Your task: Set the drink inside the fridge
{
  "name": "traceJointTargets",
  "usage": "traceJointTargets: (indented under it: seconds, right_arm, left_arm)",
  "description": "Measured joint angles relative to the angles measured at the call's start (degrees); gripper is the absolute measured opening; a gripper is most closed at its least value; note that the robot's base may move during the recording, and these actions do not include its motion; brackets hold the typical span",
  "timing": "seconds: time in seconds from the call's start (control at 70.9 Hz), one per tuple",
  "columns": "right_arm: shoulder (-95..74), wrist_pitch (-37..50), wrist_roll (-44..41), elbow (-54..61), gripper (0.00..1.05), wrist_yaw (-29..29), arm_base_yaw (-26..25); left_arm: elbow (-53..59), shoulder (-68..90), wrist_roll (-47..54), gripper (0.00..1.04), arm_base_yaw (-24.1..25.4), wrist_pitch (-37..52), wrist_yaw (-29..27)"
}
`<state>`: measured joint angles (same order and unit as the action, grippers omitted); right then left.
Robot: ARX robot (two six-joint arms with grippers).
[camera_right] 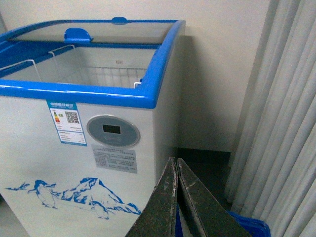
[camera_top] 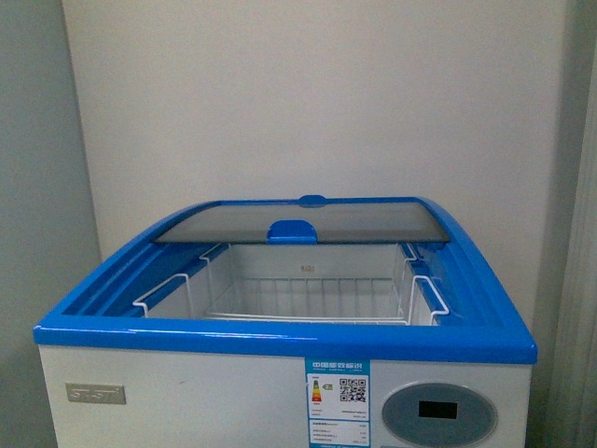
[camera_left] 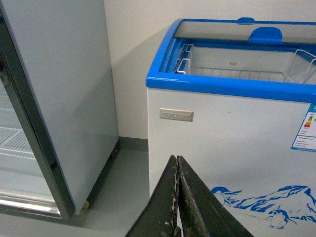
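The fridge [camera_top: 187, 392] is a white chest cooler with a blue top rim, straight ahead. Its glass lid [camera_top: 308, 222] is slid to the back, so the inside with white wire baskets [camera_top: 308, 299] lies open. It also shows in the left wrist view [camera_left: 227, 143] and the right wrist view [camera_right: 74, 163], with the blue mountain decal low on its front. My left gripper [camera_left: 177, 159] is shut and empty, low in front of the fridge's left part. My right gripper [camera_right: 176, 160] is shut and empty, near the fridge's right front corner. The drink is out of view.
A tall grey upright cabinet [camera_left: 64, 98] with a glass door stands left of the fridge. Pale curtains [camera_right: 281, 123] hang at the right. A blue object [camera_right: 252, 224] lies on the floor below the right gripper. A wall is close behind the fridge.
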<state>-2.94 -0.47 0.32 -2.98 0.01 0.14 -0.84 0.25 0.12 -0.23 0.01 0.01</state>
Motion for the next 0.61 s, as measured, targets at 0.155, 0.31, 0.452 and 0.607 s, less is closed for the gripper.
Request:
traceJointTargets:
  seconds: [0.155,0.31,0.452,0.607]
  right_arm:
    - [1.99,0.26,0.0,1.97,0.03,-0.02,-0.02]
    - [2.51,0.35,-0.02,2.05,0.03,-0.04,-0.02]
    - [2.56,0.35,-0.07,2.05,0.03,-0.04,-0.02]
    - [2.56,0.35,-0.13,2.05,0.3,-0.04,-0.02]
  left_arm:
    - [0.0,0.0,0.0,0.03,0.0,0.0,-0.02]
    - [0.0,0.0,0.0,0.03,0.0,0.0,0.0]
    - [0.0,0.0,0.0,0.03,0.0,0.0,0.0]
    - [0.0,0.0,-0.02,0.29,0.0,0.0,0.0]
